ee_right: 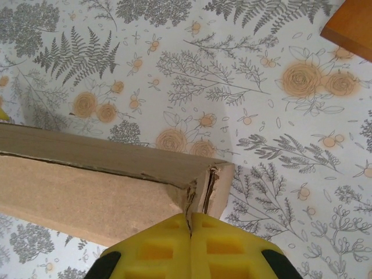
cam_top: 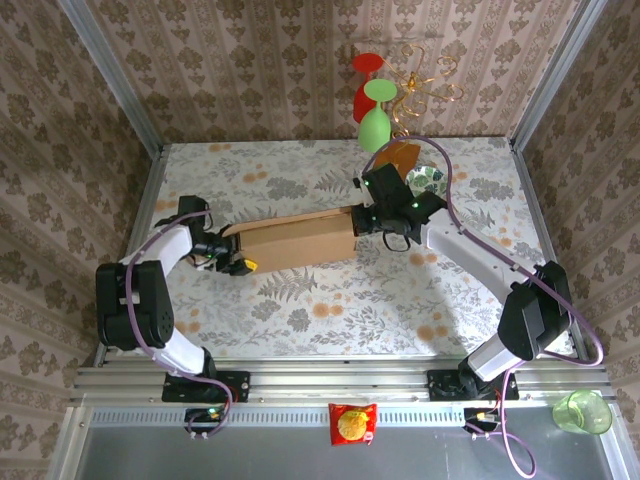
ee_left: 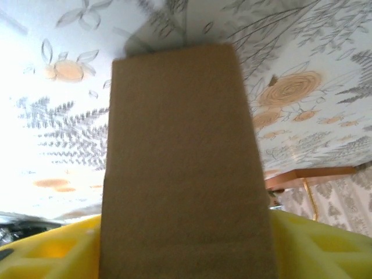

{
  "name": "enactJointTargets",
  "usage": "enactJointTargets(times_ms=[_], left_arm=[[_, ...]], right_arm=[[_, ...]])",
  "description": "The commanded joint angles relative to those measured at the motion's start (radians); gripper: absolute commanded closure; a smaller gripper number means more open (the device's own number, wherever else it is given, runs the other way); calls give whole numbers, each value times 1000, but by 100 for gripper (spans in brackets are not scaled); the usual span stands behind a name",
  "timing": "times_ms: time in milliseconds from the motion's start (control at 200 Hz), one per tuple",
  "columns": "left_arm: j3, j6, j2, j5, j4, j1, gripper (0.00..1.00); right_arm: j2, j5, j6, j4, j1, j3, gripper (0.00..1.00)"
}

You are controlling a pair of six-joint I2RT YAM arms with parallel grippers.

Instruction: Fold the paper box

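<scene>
Left gripper (cam_top: 243, 264) is meeting the paper box (cam_top: 300, 240) endwise, its long axis running across the middle of the table (cam_top: 350, 310) toward the right gripper (cam_top: 365, 222). Close in, left pads (ee_left: 52, 253) are flanking the cardboard; grip unclear. Right fingers (ee_right: 145, 256) are pinching its corner shut.

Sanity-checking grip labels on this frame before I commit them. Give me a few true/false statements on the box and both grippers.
1. The paper box lies on the table, with the left gripper at one end and the right gripper at the other. True.
2. The right gripper's fingers stand wide apart. False: they are pressed together at the box's corner.
3. In the left wrist view, cardboard sits between the left gripper's yellow fingers. True.
4. The green cup stands on the box. False: it sits off the table, at the near right.
</scene>
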Motion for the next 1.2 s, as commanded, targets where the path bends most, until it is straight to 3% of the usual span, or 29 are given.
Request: enactJointTargets(times_ms=[0, 145, 260, 315, 465, 570, 620, 665, 800, 905, 1075, 1195], left_arm=[[5, 66, -6, -42, 20, 23, 21], [-11, 118, -57, -37, 43, 67, 2], [-10, 194, -105, -53, 11, 111, 1], [9, 257, -135, -77, -52, 131, 3], [145, 531, -211, -315, -309, 166, 9], [239, 796, -266, -511, -389, 151, 23], [259, 929, -300, -564, -382, 135, 35], [264, 1071, -333, -564, -345, 111, 44], [256, 1413, -379, -476, -263, 4, 48], [247, 1556, -366, -366, -273, -10, 51], [276, 1729, -339, -402, -347, -42, 50], [285, 1823, -331, -457, -367, -74, 44]], right_arm=[[17, 55, -21, -23, 14, -21, 100], [25, 69, -23, -29, 18, -17, 100], [28, 75, -25, -31, 20, -12, 100], [30, 77, -25, -34, 21, -8, 100], [41, 81, -25, -46, 23, 11, 100], [53, 76, -32, -60, 23, 33, 100], [60, 73, -35, -63, 23, 39, 100], [62, 71, -37, -63, 22, 41, 100], [67, 70, -40, -73, 21, 50, 100], [77, 68, -49, -83, 22, 65, 100], [90, 59, -55, -96, 22, 78, 100], [92, 56, -59, -102, 21, 85, 100]])
